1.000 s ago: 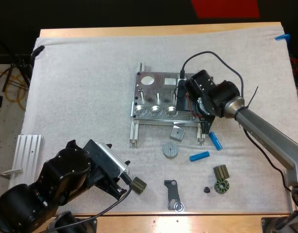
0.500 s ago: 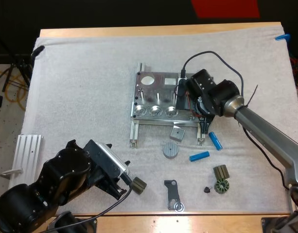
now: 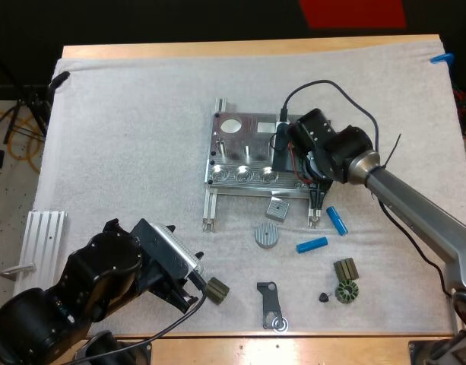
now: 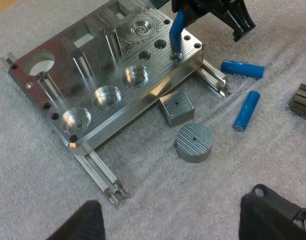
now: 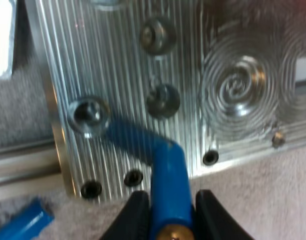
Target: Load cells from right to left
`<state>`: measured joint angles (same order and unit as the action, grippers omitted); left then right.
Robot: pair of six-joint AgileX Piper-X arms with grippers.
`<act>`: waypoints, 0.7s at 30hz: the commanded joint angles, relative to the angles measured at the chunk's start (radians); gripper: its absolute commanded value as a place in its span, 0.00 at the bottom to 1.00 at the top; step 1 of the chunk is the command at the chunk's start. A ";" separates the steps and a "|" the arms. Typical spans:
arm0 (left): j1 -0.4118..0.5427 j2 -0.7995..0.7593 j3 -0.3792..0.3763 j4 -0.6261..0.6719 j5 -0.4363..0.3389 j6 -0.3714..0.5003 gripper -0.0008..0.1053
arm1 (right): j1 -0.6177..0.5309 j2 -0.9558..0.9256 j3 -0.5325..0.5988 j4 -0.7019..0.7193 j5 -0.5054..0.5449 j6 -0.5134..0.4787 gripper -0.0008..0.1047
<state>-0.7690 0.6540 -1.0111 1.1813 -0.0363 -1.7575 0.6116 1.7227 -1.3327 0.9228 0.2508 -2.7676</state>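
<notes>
Currently R gripper [image 5: 167,212] pinches blue cell [image 5: 166,165], tilted, tip at hole [image 5: 88,114] on fixture [image 4: 108,60] right end; prob. because loading starts right. L gripper [image 4: 172,217] spread wide, empty, parked clear of the work.

Mat [image 3: 126,152] left of fixture [image 3: 252,125] open; cells [image 3: 312,245] & small parts [image 3: 267,235] crowd near side.
</notes>
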 commanded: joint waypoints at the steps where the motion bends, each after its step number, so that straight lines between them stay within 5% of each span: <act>1: -0.001 -0.002 -0.007 0.003 -0.014 -0.002 0.55 | -0.001 0.021 0.000 -0.058 -0.023 -0.003 0.01; 21: -0.001 -0.002 -0.007 0.003 -0.014 -0.002 0.55 | -0.007 0.021 0.000 -0.113 0.154 0.021 0.01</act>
<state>-0.7690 0.6540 -1.0111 1.1813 -0.0363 -1.7575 0.6227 1.7353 -1.3327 0.8613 0.2826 -2.7452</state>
